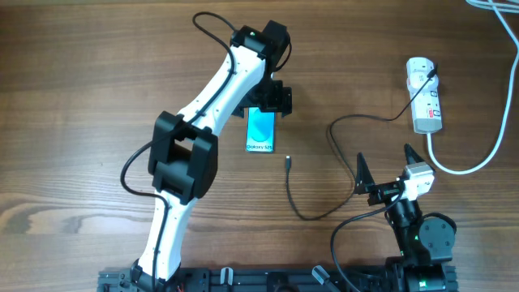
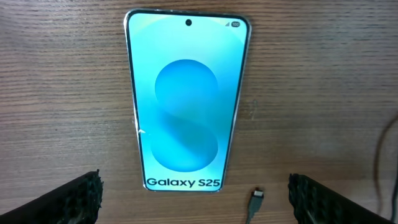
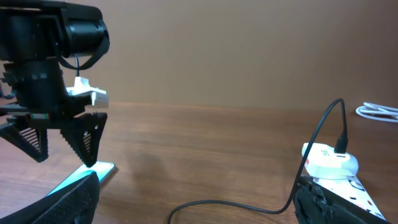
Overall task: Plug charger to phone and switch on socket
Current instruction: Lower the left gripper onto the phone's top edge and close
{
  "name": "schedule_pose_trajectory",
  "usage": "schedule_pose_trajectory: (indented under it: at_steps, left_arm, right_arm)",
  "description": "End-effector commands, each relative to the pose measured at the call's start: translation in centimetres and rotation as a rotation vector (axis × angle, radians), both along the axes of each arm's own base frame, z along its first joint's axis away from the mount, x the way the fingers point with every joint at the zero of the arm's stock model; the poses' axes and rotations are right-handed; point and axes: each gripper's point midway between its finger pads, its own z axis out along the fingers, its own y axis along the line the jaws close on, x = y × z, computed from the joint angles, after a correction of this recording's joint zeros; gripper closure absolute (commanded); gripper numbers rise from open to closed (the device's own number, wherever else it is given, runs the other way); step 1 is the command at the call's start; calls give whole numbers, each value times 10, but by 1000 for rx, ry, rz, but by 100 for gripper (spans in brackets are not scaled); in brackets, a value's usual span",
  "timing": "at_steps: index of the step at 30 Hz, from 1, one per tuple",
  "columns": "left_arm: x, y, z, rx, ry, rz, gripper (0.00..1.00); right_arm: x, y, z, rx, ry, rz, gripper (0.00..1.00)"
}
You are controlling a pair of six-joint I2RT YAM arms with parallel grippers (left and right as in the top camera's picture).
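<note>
The phone [image 1: 260, 130] lies flat on the table, teal-blue screen up with "Galaxy S25" at its near end; it also fills the left wrist view [image 2: 186, 99]. My left gripper [image 1: 272, 97] hovers open over its far end, empty; its fingertips frame the left wrist view [image 2: 194, 199]. The charger's black cable [image 1: 324, 212] loops across the table, its connector tip [image 1: 288, 161] lying just right of the phone's near end [image 2: 255, 196]. Its plug [image 1: 431, 75] sits in the white socket [image 1: 425, 105]. My right gripper [image 1: 383, 169] is open and empty, near the cable loop [image 3: 194, 205].
The socket's thick white cord [image 1: 478, 166] curves off toward the right edge and back corner. The left arm [image 1: 203, 122] stretches diagonally across the table's middle. In the right wrist view the socket [image 3: 329, 163] stands at the right and the left gripper [image 3: 59, 134] at the left.
</note>
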Motion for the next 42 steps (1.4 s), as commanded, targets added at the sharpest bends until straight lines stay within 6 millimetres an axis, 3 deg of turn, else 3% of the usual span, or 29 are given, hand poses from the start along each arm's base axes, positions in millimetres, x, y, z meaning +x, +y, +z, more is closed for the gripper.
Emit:
schedule_pose_trajectory:
  at_steps: [1,9,17,42]
  left_arm:
    - [4,-1,-12,19,-2,-8,0]
    - [4,-2,-18,23,4,-11,0]
    - [0,1,-46,53,57,-12,0]
    - [4,2,-57,63,45,-65,0]
  right_arm:
    - [0,-1,2,0,-12,-6,0]
    - [0,-1,2,0,-12,-6,0]
    - [0,-1,2,0,-12,-6,0]
    - [0,-1,2,0,-12,-6,0]
